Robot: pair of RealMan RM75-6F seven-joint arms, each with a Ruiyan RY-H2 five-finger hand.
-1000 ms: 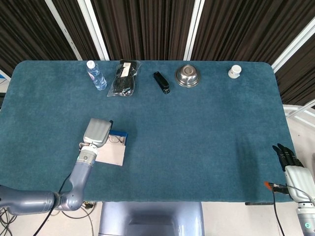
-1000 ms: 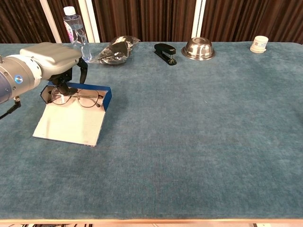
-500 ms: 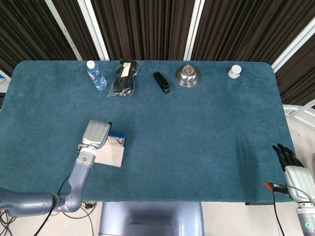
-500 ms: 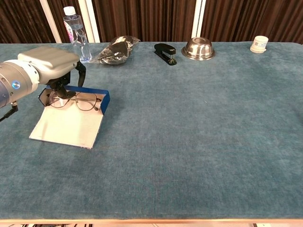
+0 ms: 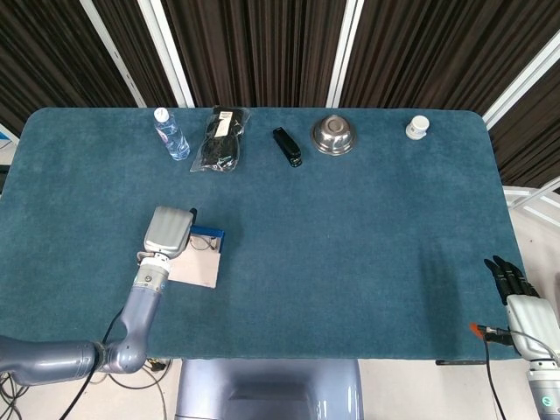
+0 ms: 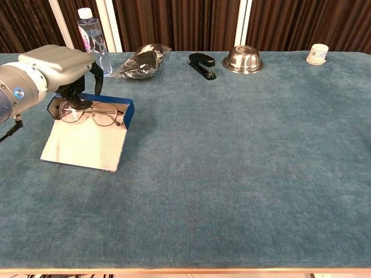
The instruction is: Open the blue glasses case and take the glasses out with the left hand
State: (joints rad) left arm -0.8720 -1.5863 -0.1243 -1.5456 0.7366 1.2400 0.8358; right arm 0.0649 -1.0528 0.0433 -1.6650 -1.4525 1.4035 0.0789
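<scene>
Blue glasses case [image 6: 119, 113] is open at the counter [image 6: 232, 150], glasses [image 6: 90, 113] inside. Your left hand [image 6: 58, 63] is over them; whether it grips, I cannot tell. Pinch the frame, lift clear.

Blue glasses case [image 6: 124, 113] with pale lining, teal table [image 6: 232, 162], black stapler [image 6: 203, 65].

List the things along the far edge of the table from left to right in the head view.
water bottle → black bag → stapler → metal bowl → white jar
</scene>
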